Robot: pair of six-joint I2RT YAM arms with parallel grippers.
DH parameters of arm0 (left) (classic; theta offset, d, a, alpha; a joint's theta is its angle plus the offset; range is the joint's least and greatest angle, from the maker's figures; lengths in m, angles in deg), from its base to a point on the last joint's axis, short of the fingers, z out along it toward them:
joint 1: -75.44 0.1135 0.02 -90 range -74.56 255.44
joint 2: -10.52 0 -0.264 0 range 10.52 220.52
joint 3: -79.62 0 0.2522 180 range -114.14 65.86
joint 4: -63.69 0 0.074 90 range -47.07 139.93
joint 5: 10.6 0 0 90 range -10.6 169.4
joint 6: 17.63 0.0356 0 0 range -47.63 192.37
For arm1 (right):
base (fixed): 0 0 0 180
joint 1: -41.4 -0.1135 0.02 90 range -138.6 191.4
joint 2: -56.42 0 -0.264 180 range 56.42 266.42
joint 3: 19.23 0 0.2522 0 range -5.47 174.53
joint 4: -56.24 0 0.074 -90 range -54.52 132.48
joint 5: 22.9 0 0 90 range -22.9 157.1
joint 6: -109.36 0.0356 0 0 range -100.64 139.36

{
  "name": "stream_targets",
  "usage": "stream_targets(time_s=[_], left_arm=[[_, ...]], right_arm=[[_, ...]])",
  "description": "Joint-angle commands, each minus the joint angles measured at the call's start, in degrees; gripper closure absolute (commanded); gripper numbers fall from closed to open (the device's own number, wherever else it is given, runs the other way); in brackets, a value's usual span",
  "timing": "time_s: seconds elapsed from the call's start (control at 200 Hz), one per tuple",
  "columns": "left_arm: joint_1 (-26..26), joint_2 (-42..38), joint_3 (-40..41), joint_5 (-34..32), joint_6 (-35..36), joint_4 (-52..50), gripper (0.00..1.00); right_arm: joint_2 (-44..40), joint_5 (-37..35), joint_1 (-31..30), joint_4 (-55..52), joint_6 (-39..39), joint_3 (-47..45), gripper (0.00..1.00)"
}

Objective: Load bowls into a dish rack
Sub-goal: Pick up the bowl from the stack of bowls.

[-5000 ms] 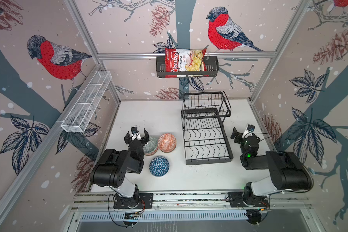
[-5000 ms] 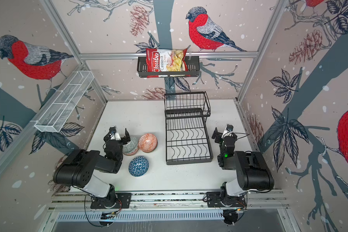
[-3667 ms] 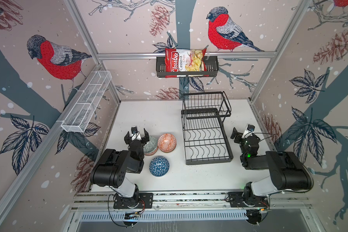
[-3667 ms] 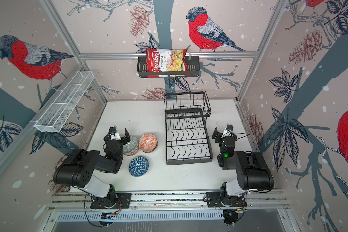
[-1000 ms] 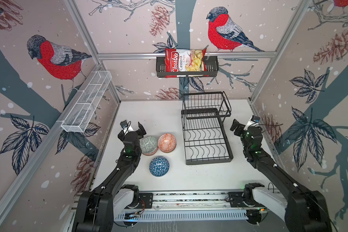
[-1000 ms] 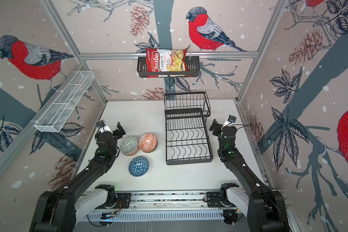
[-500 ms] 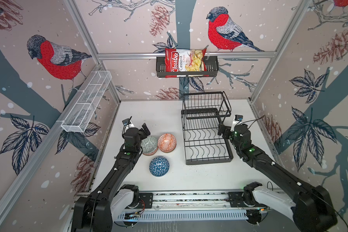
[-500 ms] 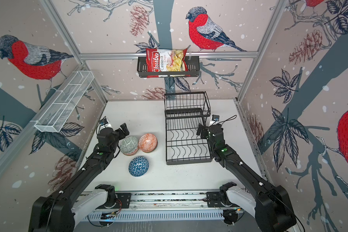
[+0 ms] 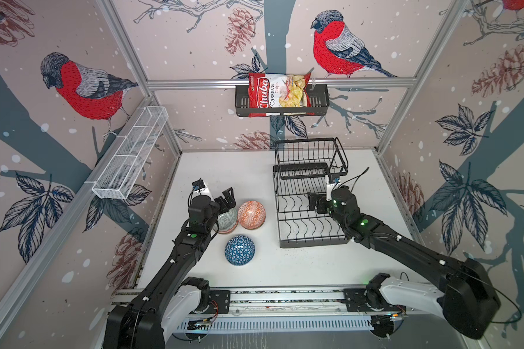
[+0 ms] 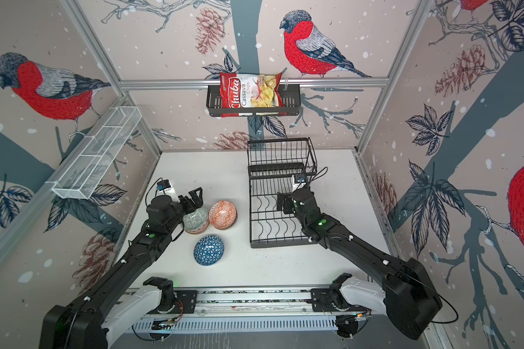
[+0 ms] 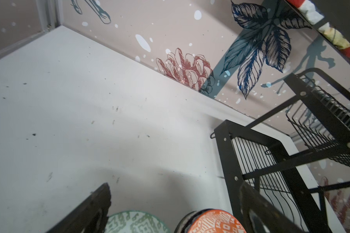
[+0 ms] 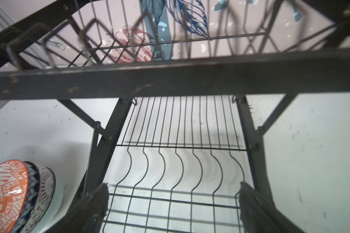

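Note:
Three upright bowls or stacks sit left of the dish rack (image 9: 310,225): a teal-green bowl (image 9: 229,220), an orange bowl (image 9: 251,215) and a blue bowl (image 9: 239,250). The right wrist view shows the orange bowl (image 12: 4,193) topping a stack of other patterned bowls. My left gripper (image 9: 226,201) hovers open over the teal-green bowl's far side. In the left wrist view the left gripper (image 11: 175,193) is empty, with the teal-green bowl (image 11: 133,223) and the orange bowl (image 11: 214,222) below it. My right gripper (image 9: 314,201) is open above the rack's wavy base (image 12: 170,80).
A black wall basket with a chips bag (image 9: 280,96) hangs on the back wall. A white mesh tray (image 9: 130,157) is fixed to the left wall. The rack's raised basket (image 9: 310,157) stands just beyond my right gripper. Walls close in three sides.
Both arms have unfolded and reached forward. In the last half second my right gripper moved left over the rack's base and my left gripper moved right over the teal-green bowl.

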Motion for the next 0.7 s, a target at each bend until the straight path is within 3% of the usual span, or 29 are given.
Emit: stream_targets(time_s=[0.0, 0.695], left_arm=[[-0.74, 0.35, 0.01, 2.74, -1.33, 0.14, 0.02], [-1.73, 1.77, 0.17, 5.83, -1.94, 1.82, 0.02]], right_arm=[[2.06, -1.09, -2.47, -0.39, 0.25, 2.11, 0.01], [26.14, 0.71, -17.29, -2.96, 0.69, 22.38, 0.05]])
